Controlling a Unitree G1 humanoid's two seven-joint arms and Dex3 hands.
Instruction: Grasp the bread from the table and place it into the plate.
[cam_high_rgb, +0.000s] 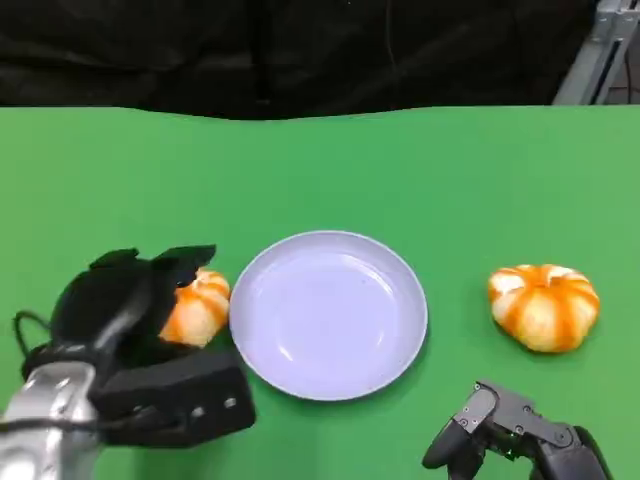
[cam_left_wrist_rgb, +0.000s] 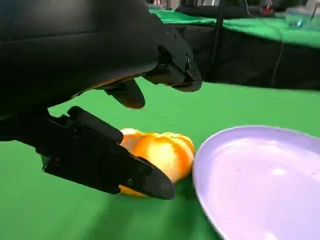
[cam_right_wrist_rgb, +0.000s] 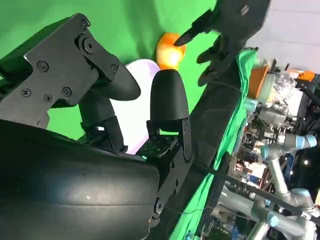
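Nearest the camera, the right robot hand (cam_high_rgb: 515, 430) sits low at the front edge of the desk (cam_high_rgb: 420, 170), its matte black segmented fingers curled loosely inward with nothing in them. At the front left, the left robot hand (cam_high_rgb: 140, 310) comes off a brushed silver forearm (cam_high_rgb: 45, 420); its rounded black shell and blocky, screw-studded fingers (cam_left_wrist_rgb: 110, 165) are spread around a bread roll (cam_high_rgb: 197, 306), one finger low along the near side of the roll and another arching over its top. From the left wrist view the fingers bracket the roll with a gap above it, so it is open around the bread, and whether the lower finger touches the crust I cannot tell. That roll is a glossy, ridged, pumpkin-shaped bun, orange with paler stripes, resting on the desk just beside the left rim of the plate (cam_high_rgb: 410, 330). The plate is a round, shallow, smooth pale lavender dish with a soft sheen, lying flat at the middle of the desk and holding nothing. To its right, well apart from it, sits a second bread roll (cam_high_rgb: 544, 305) of the same lobed shape and glazed orange and cream colouring. The desk surface is a flat, even green cloth, ending at a dark black backdrop (cam_high_rgb: 300, 50) behind.
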